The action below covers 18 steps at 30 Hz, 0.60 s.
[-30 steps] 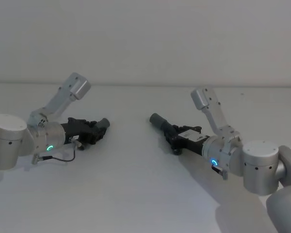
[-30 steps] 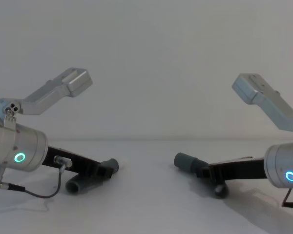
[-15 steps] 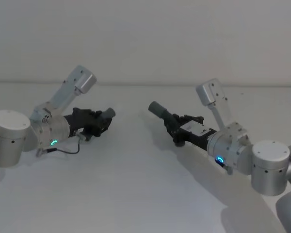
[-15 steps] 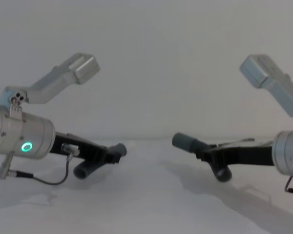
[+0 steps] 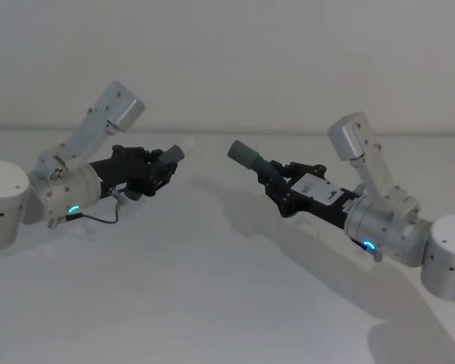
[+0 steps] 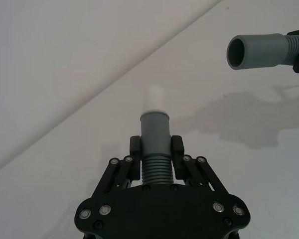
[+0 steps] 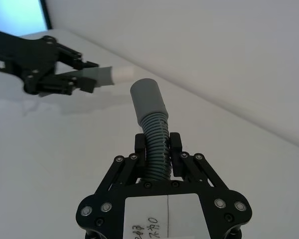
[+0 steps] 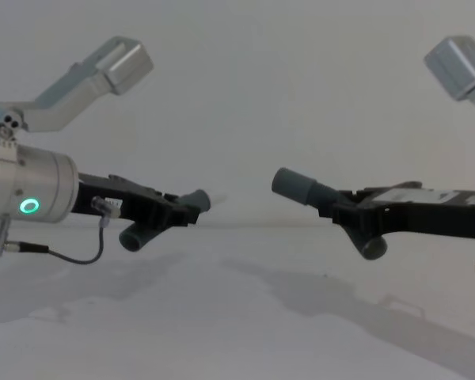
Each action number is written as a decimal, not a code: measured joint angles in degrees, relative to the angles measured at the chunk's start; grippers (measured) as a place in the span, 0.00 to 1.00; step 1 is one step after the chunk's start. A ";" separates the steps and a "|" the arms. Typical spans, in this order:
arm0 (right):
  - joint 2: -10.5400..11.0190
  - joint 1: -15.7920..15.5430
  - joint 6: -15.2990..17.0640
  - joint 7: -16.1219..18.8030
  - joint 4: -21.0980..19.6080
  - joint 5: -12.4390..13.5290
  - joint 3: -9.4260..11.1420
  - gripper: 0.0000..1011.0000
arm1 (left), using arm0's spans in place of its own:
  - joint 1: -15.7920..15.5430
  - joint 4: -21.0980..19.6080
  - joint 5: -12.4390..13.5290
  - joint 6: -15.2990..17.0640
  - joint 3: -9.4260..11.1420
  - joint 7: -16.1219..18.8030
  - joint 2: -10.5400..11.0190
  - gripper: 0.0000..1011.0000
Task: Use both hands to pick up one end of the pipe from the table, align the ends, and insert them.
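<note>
Holding both hose pieces clear of the counter point(image 5: 212, 303), I see their ends facing but well apart. My left pincer point(image 6: 155, 149) is clenched on the white-tipped piece point(image 6: 154, 127), my right pincer point(image 7: 157, 144) on the socket piece point(image 7: 147, 97), each at the ribs behind the cuff. I judge them light, the ribs bendy, so gripping near the cuff suits. Two pieces in all.

White label point(image 7: 168, 215) on the back of the right gripper point(image 7: 158, 148) — dark handwritten marks along its lower edge, probably digits, the first maybe a 2. They are cut off at the edge, so not surely readable. Head view — same label is too small to read. No other writing is legible.
</note>
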 joint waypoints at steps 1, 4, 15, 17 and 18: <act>0.62 0.00 -0.72 1.18 -0.22 0.35 -0.02 0.27 | -0.14 0.00 -0.16 -0.88 0.00 -1.02 0.35 0.35; 1.65 0.01 -1.95 3.18 -0.53 0.89 -0.11 0.27 | -0.41 0.02 -0.41 -2.03 0.04 -2.37 0.88 0.35; 6.57 0.93 -6.38 13.22 -1.17 3.23 -1.19 0.27 | -2.95 1.96 -1.52 -7.85 1.54 -11.33 4.00 0.35; 7.25 1.15 -6.83 14.51 -1.20 3.50 -1.43 0.27 | -3.35 2.24 -1.63 -8.66 1.82 -12.83 4.40 0.35; 7.56 1.24 -7.04 15.15 -1.23 3.60 -1.54 0.27 | -3.79 2.54 -1.72 -9.32 2.14 -14.10 4.86 0.35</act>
